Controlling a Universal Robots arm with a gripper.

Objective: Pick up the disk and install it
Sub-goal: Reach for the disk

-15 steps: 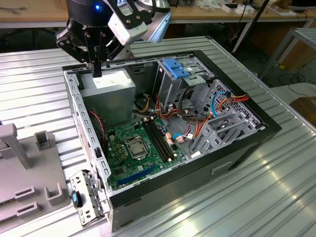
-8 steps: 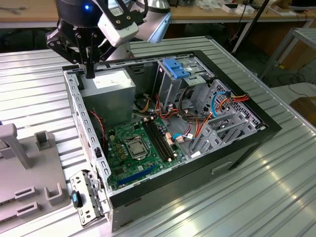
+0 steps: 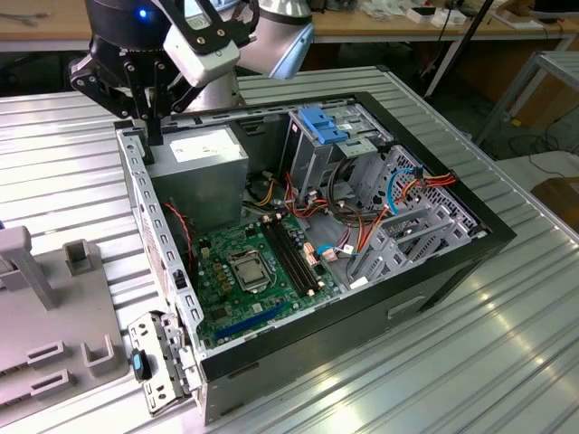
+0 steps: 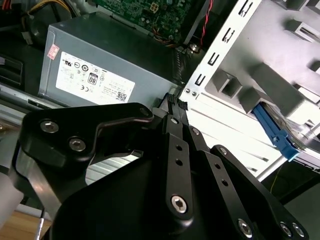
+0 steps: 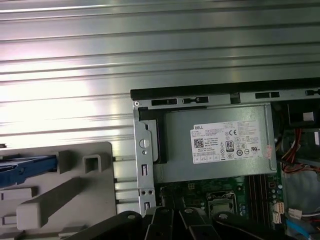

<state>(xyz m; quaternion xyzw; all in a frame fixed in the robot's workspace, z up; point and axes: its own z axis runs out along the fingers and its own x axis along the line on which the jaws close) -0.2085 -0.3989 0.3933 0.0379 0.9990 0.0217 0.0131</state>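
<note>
Exterior view: tool hovering over case's 10 o'clock corner, looking closed, carrying nothing. Second wrist view: disk lying on grey fixture beside case. First wrist view: disk resting there. Judging rigid, dense, shock-sensitive; favouring side rail edges.

This looks like a robotics lab or test workshop. An industrial robot arm stands over a ribbed aluminium surface, where an opened desktop computer case lies on its side with its motherboard and wiring bare. A grey moulded fixture sits beside the case on the exterior view's left. Behind run wooden workbenches with loose cables, and a metal-framed table stands at the exterior view's right.
</note>
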